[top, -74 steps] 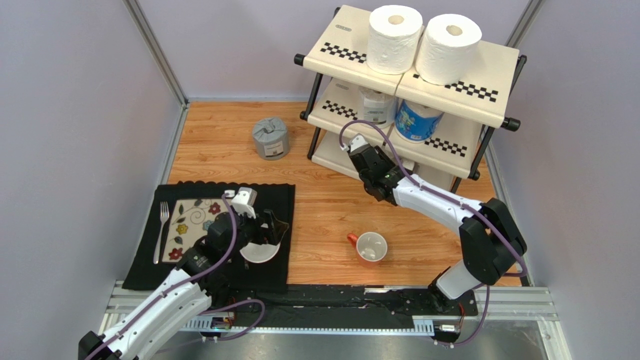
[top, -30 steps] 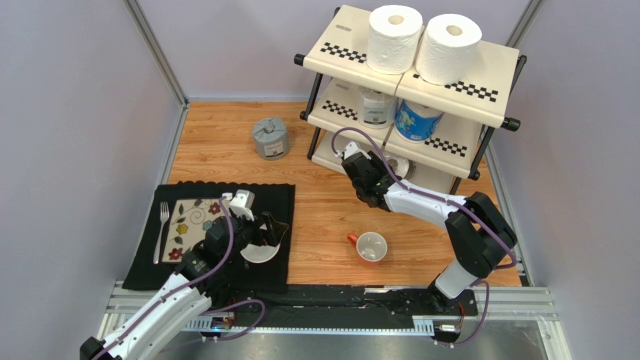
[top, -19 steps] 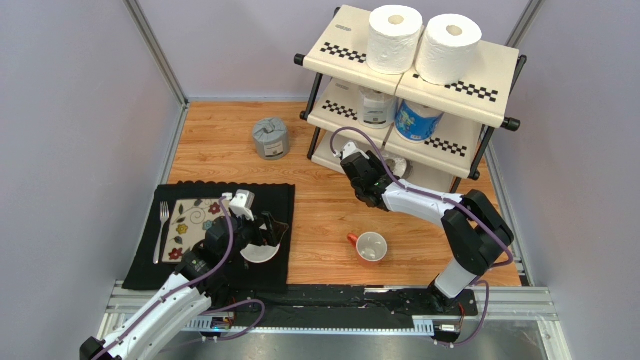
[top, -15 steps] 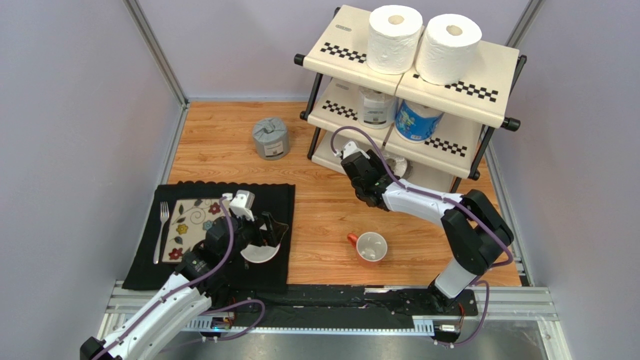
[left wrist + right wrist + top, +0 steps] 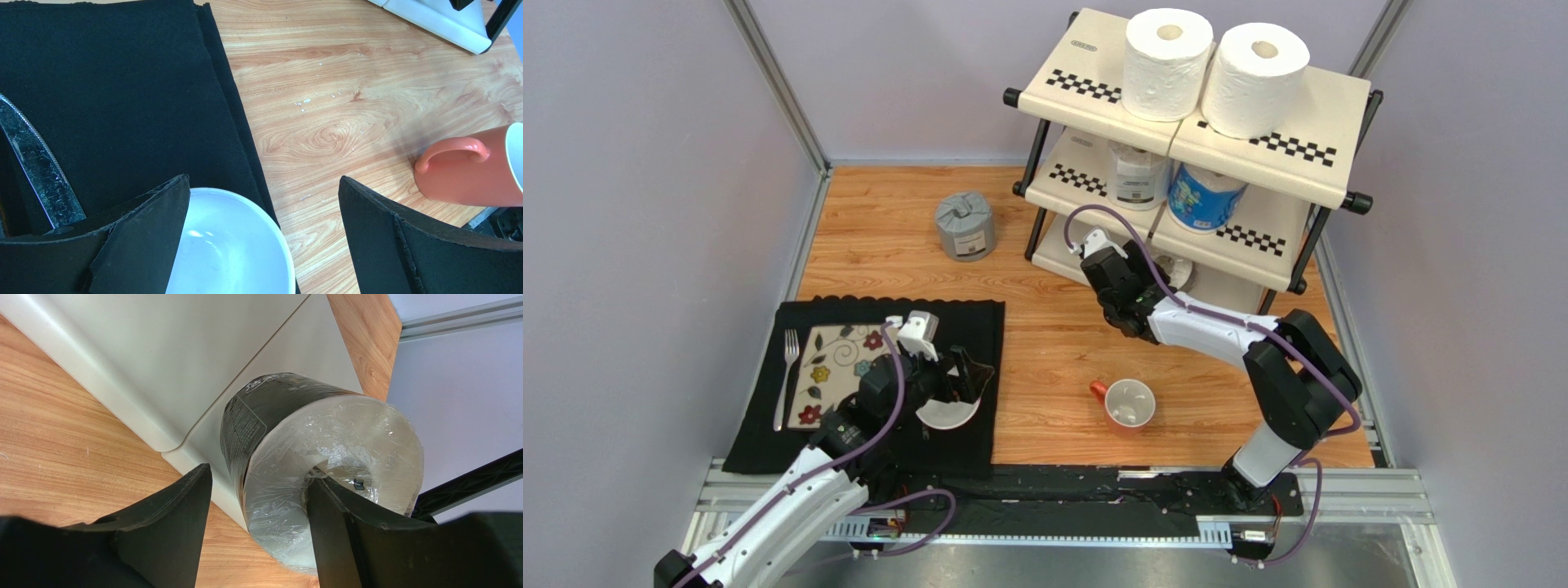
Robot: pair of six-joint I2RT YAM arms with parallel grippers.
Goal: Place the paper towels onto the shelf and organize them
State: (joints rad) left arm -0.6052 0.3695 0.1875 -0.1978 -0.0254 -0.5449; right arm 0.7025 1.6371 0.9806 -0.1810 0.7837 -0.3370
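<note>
Top external, right arm (image 5: 1210,328) stretched toward shelf (image 5: 1090,71)

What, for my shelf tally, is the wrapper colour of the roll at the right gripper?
The roll is wrapped black; clearest in the right wrist view.

In the top view, the black-wrapped roll (image 5: 1176,271) sits mostly hidden beneath the middle tier of the shelf (image 5: 1100,61). The orange mug (image 5: 479,177) is cut off at the right frame edge.
</note>
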